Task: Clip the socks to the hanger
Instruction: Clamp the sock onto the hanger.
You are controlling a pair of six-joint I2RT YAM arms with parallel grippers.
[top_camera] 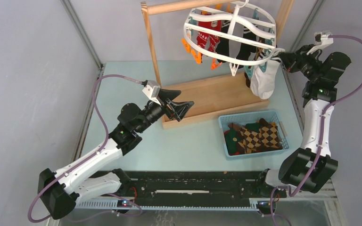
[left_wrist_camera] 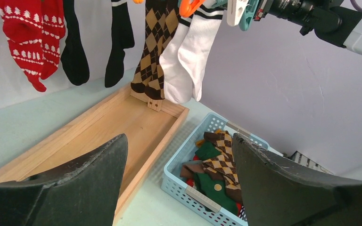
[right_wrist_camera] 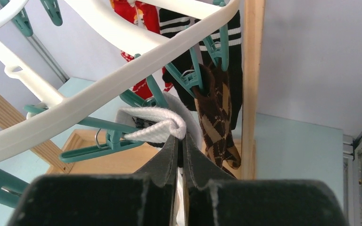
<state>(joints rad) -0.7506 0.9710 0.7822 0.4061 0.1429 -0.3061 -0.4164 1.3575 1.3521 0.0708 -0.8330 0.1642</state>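
Left claw (top_camera: 183,100), near the middle of the table (top_camera: 188,146), gapes wide and empty. Farther off at two o'clock, the right claw (right_wrist_camera: 180,141) narrowly pinches the cuff of a white ribbed fabric sock (right_wrist_camera: 155,125), just beside a teal plastic clip (right_wrist_camera: 108,139) under the white oval plastic hanger (right_wrist_camera: 122,89). Release only once that clip bites the cuff squarely.

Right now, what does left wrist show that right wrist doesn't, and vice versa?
Left wrist only: light blue plastic basket of loose socks, open left claw. Right wrist only: white plastic hanger ribs, pinched cuff of the white ribbed sock. Both: shallow wooden tray, right claw, that white sock, the hanging brown argyle sock, red white-patterned socks.
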